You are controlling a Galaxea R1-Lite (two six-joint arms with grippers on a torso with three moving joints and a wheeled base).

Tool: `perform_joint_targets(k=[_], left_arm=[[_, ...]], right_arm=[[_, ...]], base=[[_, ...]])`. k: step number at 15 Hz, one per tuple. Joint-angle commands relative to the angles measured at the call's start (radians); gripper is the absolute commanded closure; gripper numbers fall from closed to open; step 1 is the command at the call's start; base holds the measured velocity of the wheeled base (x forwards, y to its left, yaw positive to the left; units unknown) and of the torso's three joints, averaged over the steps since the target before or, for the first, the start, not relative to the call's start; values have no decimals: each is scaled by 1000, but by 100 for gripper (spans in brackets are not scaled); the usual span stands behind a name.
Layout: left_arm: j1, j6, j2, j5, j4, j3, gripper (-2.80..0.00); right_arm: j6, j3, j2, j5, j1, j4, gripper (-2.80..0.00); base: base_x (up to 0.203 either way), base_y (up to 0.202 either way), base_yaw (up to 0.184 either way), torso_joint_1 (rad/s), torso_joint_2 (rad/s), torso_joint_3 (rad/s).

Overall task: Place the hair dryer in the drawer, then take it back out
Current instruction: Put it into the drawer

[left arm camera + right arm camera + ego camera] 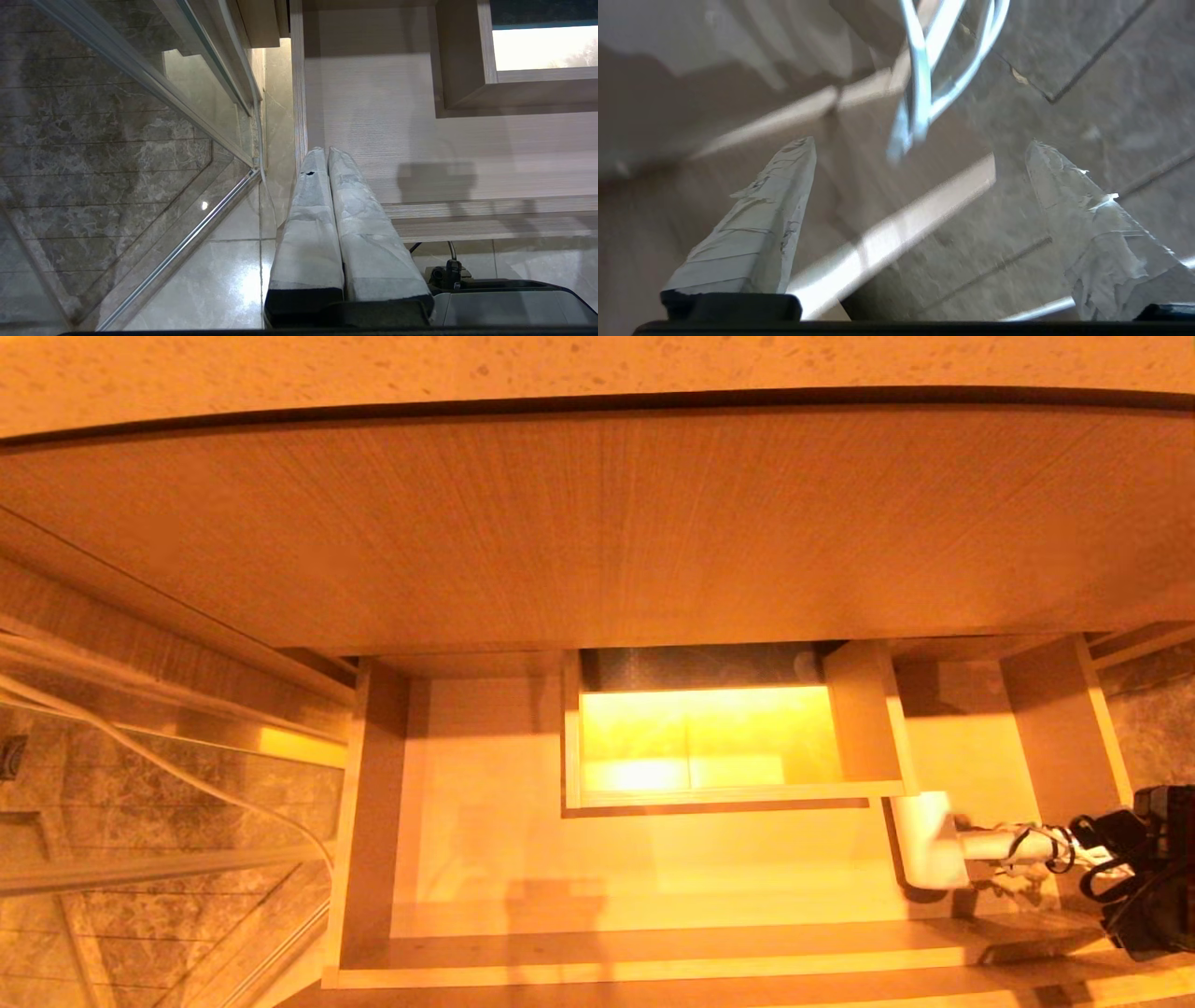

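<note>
The drawer point(653, 967) stands pulled out, its pale floor point(420, 140) bare on the left. The white hair dryer point(926, 840) lies in the drawer's right end, barrel toward the middle and handle pointing right. Its coiled cord point(1032, 845) trails toward my right gripper point(1102, 859). That gripper point(920, 144) is open, nothing between its taped fingers point(784, 196), and the cord loops point(924, 70) hang just beyond the tips. My left gripper point(327, 151) is shut and empty, hovering over the drawer's left wall, outside the head view.
A boxed cut-out point(728, 737) rises at the drawer's mid-back, just left of the dryer. A tall wood panel point(597, 523) and a stone countertop point(597, 364) lie above. A glass shower door point(140, 803) and marble floor tiles point(210, 289) flank the left side.
</note>
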Motion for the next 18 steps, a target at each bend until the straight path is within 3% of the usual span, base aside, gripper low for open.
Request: perform_joint_targets(k=[1, 5, 6, 7, 18], left_arm=[[0, 0, 0, 1, 0, 0, 0], [0, 0, 0, 1, 0, 0, 0], [0, 0, 0, 1, 0, 0, 0], [0, 0, 0, 1, 0, 0, 0], [0, 0, 0, 1, 0, 0, 0]], right_arm=[[4, -44, 55, -3, 1, -5, -280], [3, -95, 85, 0, 0, -3, -280], [3, -99, 86, 6, 0, -3, -78], [3, -97, 88, 8, 0, -3, 0], [4, -129, 76, 5, 50, -17, 0]], base=[[0, 0, 0, 0, 0, 0], [0, 0, 0, 0, 0, 0], [0, 0, 0, 0, 0, 0], [0, 0, 0, 0, 0, 0], [0, 0, 0, 0, 0, 0]])
